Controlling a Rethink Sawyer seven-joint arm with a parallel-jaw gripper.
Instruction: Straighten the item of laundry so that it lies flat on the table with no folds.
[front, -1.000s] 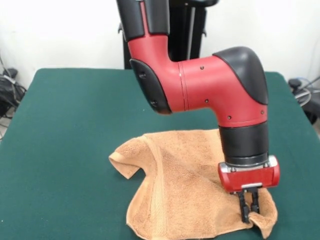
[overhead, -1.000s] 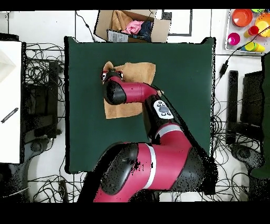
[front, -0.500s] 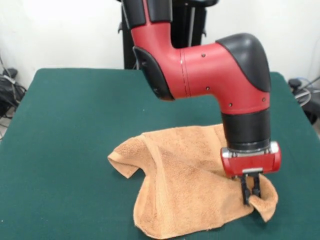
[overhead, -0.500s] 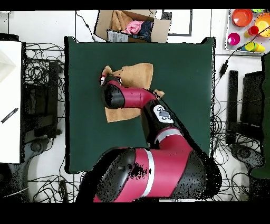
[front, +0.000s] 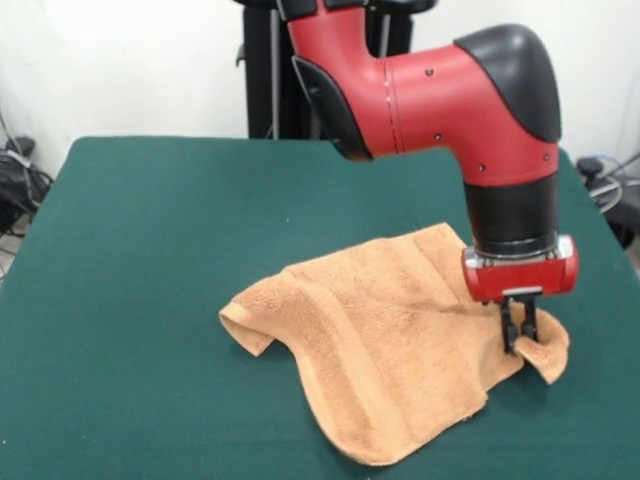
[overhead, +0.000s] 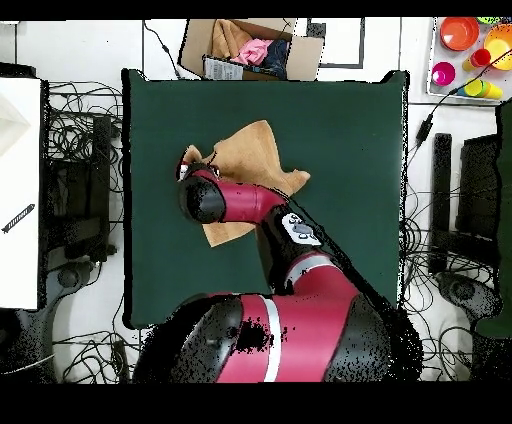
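The orange-tan terry towel (front: 380, 340) lies rumpled on the dark green table (front: 150, 250), with a curled fold at its left corner and a raised ridge across it. My gripper (front: 520, 335) points down at a slant at the towel's right corner and is shut on that corner, lifting it slightly off the table. In the overhead view the towel (overhead: 250, 150) shows above and below my arm, and the gripper itself is hidden under the arm's black elbow (overhead: 200, 197).
A cardboard box (overhead: 250, 48) with clothes sits beyond the table's far edge in the overhead view. Coloured cups and bowls (overhead: 470, 50) stand at the upper right. Cables lie on the floor on both sides of the table.
My gripper has moved right and toward the robot's side in the front view, dragging the towel's corner with it. The towel has rotated and stretched out wider.
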